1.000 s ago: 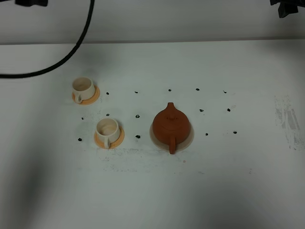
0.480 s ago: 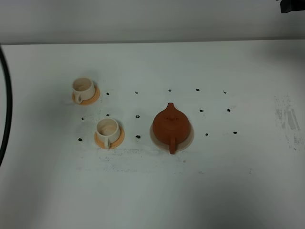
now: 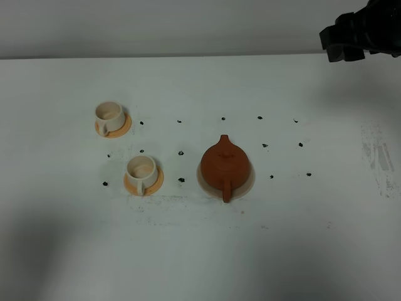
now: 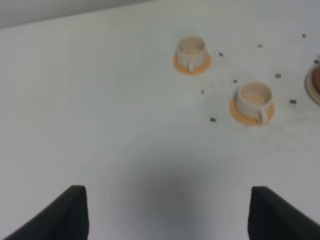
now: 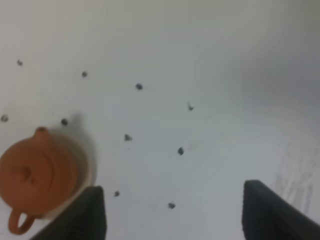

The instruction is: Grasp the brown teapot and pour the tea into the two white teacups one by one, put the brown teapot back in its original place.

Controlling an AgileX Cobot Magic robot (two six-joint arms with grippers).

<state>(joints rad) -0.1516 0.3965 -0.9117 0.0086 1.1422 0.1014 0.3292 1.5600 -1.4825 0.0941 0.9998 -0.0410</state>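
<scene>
**Left tool [image 4: 167,189] and right tool [image 5: 173,186] hang released over the worktop [image 3: 313,251]; teapot [image 3: 225,165] untouched.**
Both tools have their fingers spread wide and grip nothing. The teapot sits on its coaster [image 3: 249,183] near mid-worktop, spout at 12 o'clock, handle at 6. The near cup [image 3: 141,169] stands at its 9 o'clock and the far cup [image 3: 108,114] at 10, each on an orange saucer [image 3: 158,180].

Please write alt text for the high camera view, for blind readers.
A brown teapot sits on a pale coaster on a white table, two white cups on orange saucers to its left. A black robot arm shows top right.
</scene>
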